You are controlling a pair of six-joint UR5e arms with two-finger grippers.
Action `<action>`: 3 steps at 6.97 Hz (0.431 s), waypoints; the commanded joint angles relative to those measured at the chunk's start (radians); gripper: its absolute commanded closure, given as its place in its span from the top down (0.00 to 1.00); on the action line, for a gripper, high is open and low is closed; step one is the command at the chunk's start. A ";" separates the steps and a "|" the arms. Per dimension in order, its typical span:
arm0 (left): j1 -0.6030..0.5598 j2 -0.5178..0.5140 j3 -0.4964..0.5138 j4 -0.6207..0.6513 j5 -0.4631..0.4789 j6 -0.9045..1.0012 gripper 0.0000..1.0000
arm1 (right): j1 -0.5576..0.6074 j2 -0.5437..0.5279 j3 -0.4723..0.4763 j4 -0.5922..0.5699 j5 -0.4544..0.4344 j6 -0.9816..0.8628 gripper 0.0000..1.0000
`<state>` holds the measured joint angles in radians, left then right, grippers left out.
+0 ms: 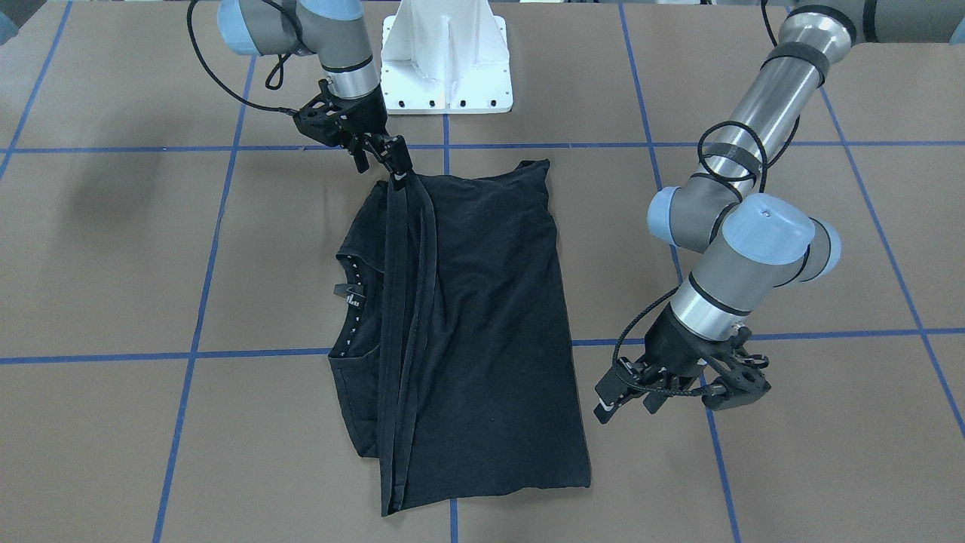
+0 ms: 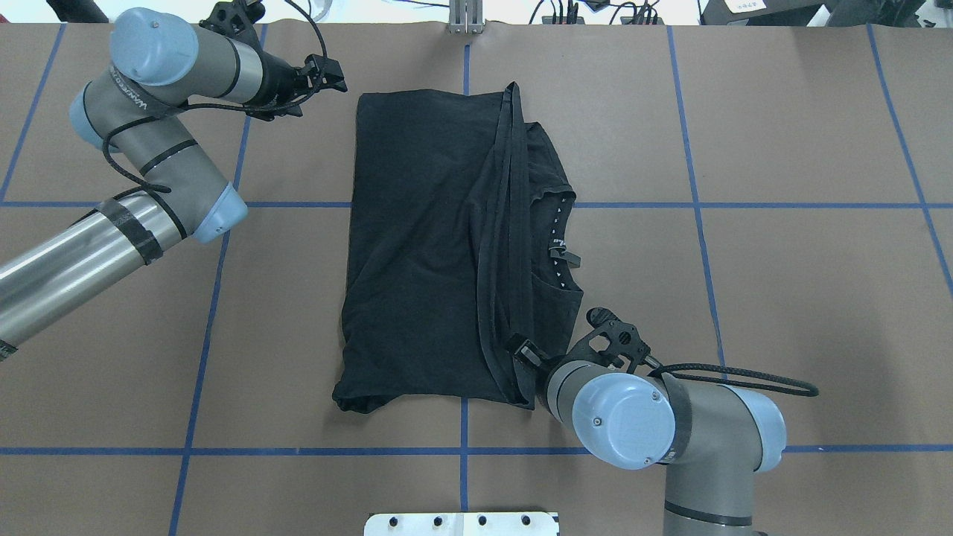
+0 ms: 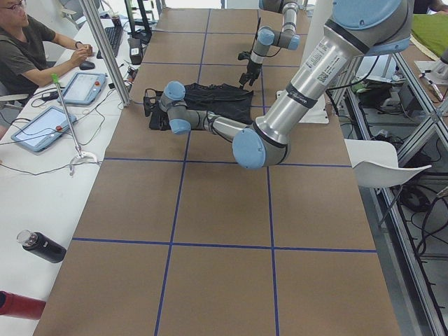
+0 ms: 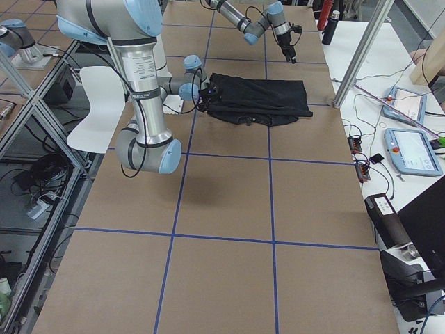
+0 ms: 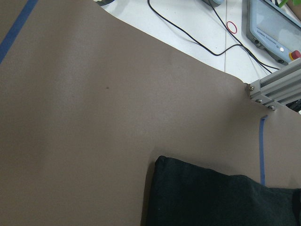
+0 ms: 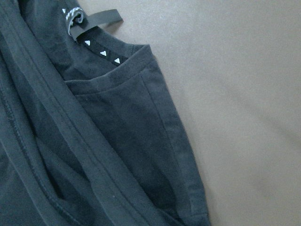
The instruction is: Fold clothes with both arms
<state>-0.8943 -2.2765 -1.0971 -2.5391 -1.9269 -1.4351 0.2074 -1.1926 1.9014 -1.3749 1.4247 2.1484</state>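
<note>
T-shirt point(image 1: 490, 302) lies flat on your counter point(image 1: 791, 452) | your right claw point(image 1: 397, 172) gapes around its bunched fold at one end | your left claw point(image 1: 627, 406) gapes wide near the other end, not touching it.

**user1:** T-shirt point(image 1: 490, 302) looks like soft matt black cloth to me, stitched hems, little woven loop at the collar. What's the table point(image 1: 113, 264) covered in?

**user2:** Matt brown paper or card I'd say, with smooth blue tape lines point(image 1: 90, 358). The left arm point(image 1: 776, 98) tube is shiny brushed metal, joints matt grey, caps point(image 1: 769, 230) smooth light-blue plastic by the look. The pedestal point(image 1: 445, 68) is smooth white, slightly glossy.
</note>
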 commanded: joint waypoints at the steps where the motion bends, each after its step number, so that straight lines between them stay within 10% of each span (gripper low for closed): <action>1: 0.000 0.000 -0.001 0.002 0.000 -0.001 1.00 | -0.011 0.004 -0.018 -0.003 -0.006 -0.004 0.98; 3: -0.002 0.000 -0.001 0.002 0.000 -0.001 1.00 | -0.014 0.011 -0.018 -0.006 -0.006 -0.004 0.92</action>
<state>-0.8953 -2.2764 -1.0983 -2.5373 -1.9267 -1.4358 0.1960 -1.1855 1.8846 -1.3780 1.4191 2.1454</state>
